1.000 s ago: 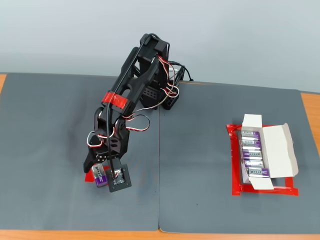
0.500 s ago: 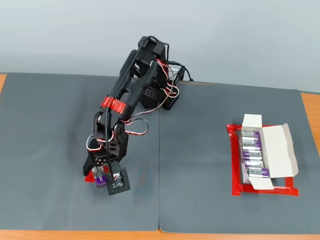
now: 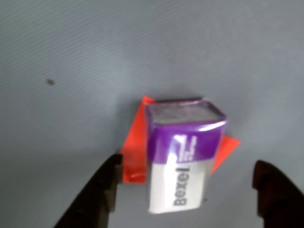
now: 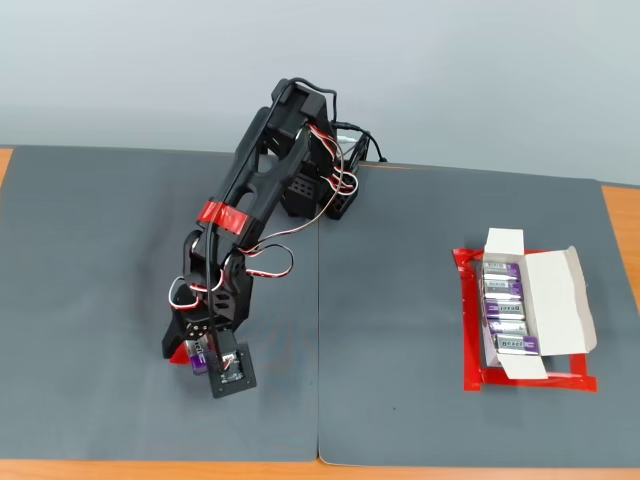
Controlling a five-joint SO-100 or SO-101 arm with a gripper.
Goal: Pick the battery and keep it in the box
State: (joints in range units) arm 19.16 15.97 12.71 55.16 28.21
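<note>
The battery [image 3: 183, 156], purple at one end with a silver-white label band, lies on its side on a flat red tape patch [image 3: 134, 152] on the grey mat. In the wrist view my gripper [image 3: 187, 166] is open, with one dark finger on each side of the battery and a gap on both sides. In the fixed view the gripper [image 4: 203, 357] is lowered at the mat's front left, and the battery [image 4: 195, 358] shows as a purple spot under it. The white box [image 4: 556, 296] lies open at the right, holding several identical batteries [image 4: 505, 310] in a row.
A red tape frame [image 4: 470, 345] surrounds the box. The arm's base [image 4: 320, 185] stands at the back centre. Two grey mats meet at a seam [image 4: 318, 380] running front to back. The wooden table edge [image 4: 400, 470] lies along the front.
</note>
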